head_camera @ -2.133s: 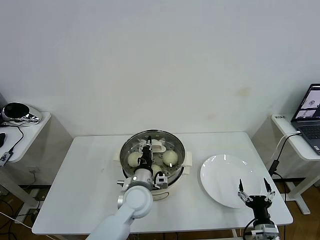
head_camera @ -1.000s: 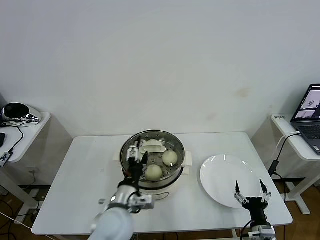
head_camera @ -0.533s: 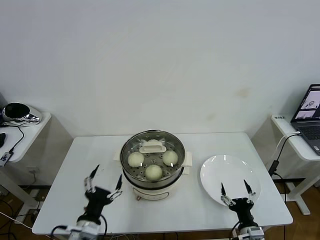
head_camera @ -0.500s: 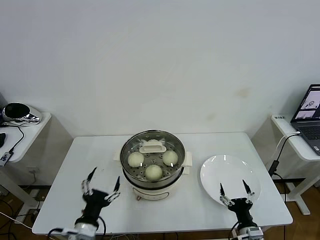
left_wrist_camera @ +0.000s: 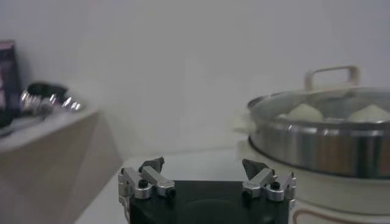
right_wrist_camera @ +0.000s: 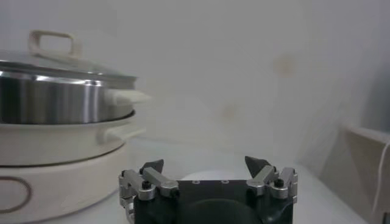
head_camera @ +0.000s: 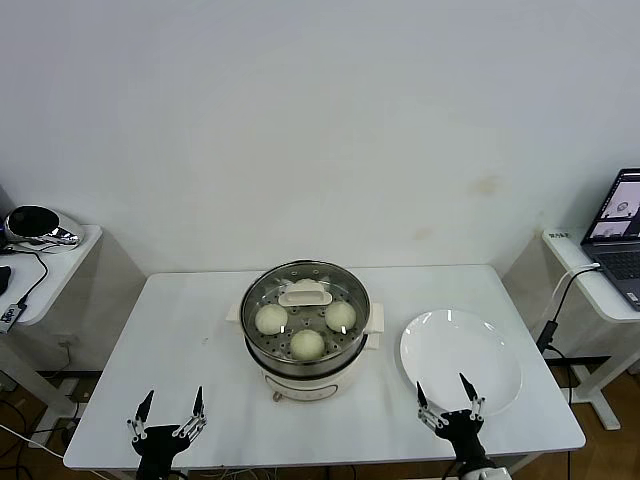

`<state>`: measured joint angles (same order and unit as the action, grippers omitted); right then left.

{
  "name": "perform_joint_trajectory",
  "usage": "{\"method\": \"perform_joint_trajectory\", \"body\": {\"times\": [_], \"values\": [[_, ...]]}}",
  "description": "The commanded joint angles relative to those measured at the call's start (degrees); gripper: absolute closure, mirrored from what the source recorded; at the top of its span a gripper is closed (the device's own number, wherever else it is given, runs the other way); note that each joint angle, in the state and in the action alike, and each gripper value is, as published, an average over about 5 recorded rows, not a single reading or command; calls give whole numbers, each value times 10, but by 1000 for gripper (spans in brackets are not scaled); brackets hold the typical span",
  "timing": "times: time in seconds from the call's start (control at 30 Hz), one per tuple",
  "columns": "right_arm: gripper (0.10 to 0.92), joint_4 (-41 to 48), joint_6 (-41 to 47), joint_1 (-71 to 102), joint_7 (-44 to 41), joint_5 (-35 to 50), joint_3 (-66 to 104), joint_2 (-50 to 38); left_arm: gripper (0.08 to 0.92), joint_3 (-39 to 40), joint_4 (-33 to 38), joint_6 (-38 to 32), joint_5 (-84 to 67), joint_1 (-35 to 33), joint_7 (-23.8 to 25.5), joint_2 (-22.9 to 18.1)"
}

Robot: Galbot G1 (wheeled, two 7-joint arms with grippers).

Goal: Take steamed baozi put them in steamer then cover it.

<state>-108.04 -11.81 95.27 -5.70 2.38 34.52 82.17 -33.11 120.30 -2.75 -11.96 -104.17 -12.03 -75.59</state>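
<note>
Three baozi visible, one steamer, one cover, one plate.

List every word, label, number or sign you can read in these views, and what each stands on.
None can be read.
Laptop screen: an image shows, any text too small to read.
Steamer base: a ring-shaped mark on the front, no legible lettering.
Plate and lid: no markings seen.

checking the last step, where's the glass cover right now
In the head view the cover sits on the steamer at the middle of the table, over the baozi, left of the white plate.
</note>
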Motion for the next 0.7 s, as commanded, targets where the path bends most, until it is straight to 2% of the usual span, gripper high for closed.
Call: {"method": "perform_joint_trajectory", "body": {"times": [0.03, 0.33, 0.7], "values": [[203, -14, 6, 33, -5, 20, -13, -4, 177, -20, -31, -28, -36, -21, 5, -9], [203, -52, 31, 52, -9, 33, -21, -10, 177, -16, -34, -13, -27, -21, 25, -2], [203, -56, 36, 60, -10, 33, -22, -9, 177, -14, -37, -4, -22, -19, 42, 5]]}}
